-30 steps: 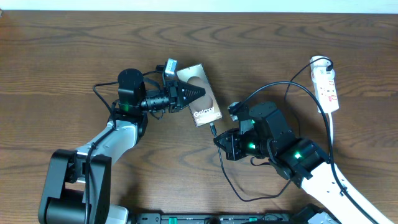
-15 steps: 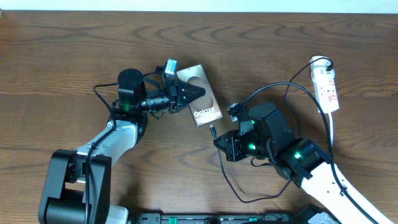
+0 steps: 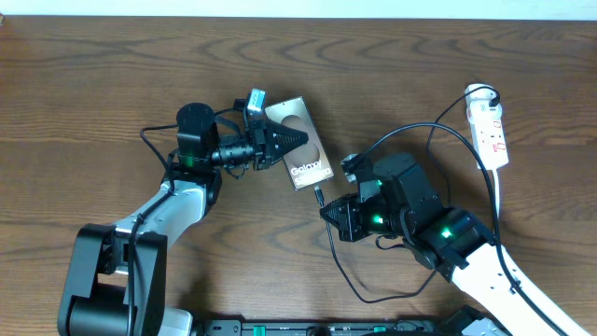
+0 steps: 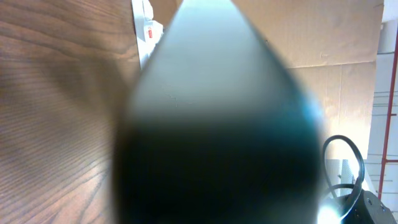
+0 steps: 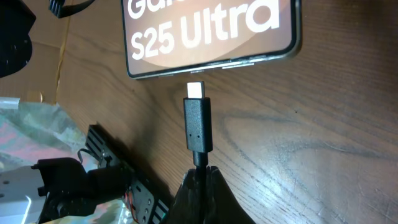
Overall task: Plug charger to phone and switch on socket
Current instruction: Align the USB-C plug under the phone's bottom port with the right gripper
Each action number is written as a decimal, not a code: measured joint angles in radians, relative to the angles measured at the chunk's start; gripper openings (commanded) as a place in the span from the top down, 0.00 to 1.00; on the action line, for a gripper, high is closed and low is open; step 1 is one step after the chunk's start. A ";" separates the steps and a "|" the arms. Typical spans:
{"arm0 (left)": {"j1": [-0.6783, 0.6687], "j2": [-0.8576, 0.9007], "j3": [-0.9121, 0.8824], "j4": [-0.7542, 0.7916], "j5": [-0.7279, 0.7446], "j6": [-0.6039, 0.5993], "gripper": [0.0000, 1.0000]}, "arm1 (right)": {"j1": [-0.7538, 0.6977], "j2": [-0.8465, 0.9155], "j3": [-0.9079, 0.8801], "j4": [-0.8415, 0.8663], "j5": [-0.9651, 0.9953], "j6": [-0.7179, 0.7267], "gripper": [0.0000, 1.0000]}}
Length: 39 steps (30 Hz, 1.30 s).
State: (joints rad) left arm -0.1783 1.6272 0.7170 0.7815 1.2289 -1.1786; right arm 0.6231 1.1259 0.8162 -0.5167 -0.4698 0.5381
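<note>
Right claw (image 5: pixel 199 177) clenched on charger (image 5: pixel 198 124) cable just behind the stiff plug; cable limp, so hold close. Tip near phone (image 5: pixel 211 28) edge, apart. Phone held up above bench (image 5: pixel 323 137), light; left claw (image 3: pixel 297 139) clenched on it.

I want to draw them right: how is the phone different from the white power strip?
The phone is brownish-grey with white lettering; the power strip is white with red marks. The phone is a broad slab; the power strip is narrow and long. The phone is above mid-table with the left claw holding it and the right claw holding the charger plug near its edge; the power strip lies far right, untouched. Only the power strip lies flat on the wooden table.
</note>
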 measured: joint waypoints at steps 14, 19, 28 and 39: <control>0.000 0.000 0.000 0.000 0.014 0.000 0.93 | 0.000 0.000 0.000 0.005 0.015 0.000 0.99; 0.000 0.000 0.000 0.000 0.014 0.000 0.93 | 0.000 0.000 0.000 0.006 0.015 0.000 0.99; 0.003 0.000 0.000 0.000 0.004 0.000 0.93 | 0.000 0.000 0.000 0.026 0.014 0.000 0.99; 0.003 0.000 0.000 0.000 -0.007 0.000 0.93 | 0.000 0.000 0.000 0.037 0.014 0.000 0.99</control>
State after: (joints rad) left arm -0.1749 1.6272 0.7170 0.7815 1.2217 -1.1790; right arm 0.6231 1.1259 0.8162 -0.4793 -0.4553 0.5381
